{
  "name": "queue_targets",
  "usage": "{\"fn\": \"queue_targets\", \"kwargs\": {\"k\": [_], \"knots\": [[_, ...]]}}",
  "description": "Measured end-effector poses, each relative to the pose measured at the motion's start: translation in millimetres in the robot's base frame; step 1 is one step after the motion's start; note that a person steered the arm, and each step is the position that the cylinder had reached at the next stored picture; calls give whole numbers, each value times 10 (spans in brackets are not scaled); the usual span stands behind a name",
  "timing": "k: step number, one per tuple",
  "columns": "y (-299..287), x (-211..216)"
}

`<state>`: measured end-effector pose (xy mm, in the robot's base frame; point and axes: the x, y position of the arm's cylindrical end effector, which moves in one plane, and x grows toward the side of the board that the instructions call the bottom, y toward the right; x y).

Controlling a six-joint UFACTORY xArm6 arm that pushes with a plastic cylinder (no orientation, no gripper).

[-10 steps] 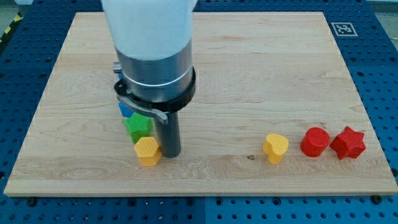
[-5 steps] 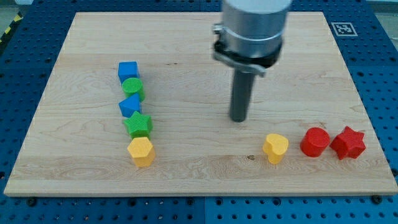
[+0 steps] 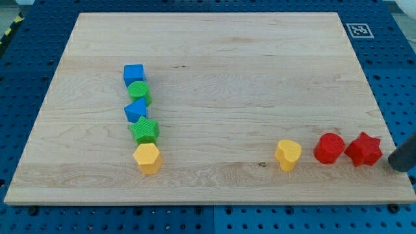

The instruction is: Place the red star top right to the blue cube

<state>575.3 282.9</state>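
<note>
The red star (image 3: pixel 363 149) lies near the board's bottom right corner. The blue cube (image 3: pixel 134 74) sits far off at the view's left, at the top of a column of blocks. My tip (image 3: pixel 398 166) shows at the view's right edge, just right of the red star and a little below it, with a small gap between them. Most of the rod is out of view.
A red cylinder (image 3: pixel 329 148) sits just left of the star, and a yellow heart (image 3: pixel 288 155) left of that. Below the blue cube run a green cylinder (image 3: pixel 139 92), a second blue block (image 3: pixel 136 110), a green star (image 3: pixel 144 130) and a yellow hexagon (image 3: pixel 147 158).
My rod moved from beside the yellow hexagon at the left, across the board's middle, to the right edge beside the red star. No block has moved but the yellow hexagon, which went a little to the left.
</note>
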Motion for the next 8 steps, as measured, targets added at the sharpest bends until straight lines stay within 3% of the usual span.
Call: {"fn": "queue_targets", "kwargs": {"k": [3,5,8], "knots": [[-423,-601],[-382,-165],[-678,-118]]}}
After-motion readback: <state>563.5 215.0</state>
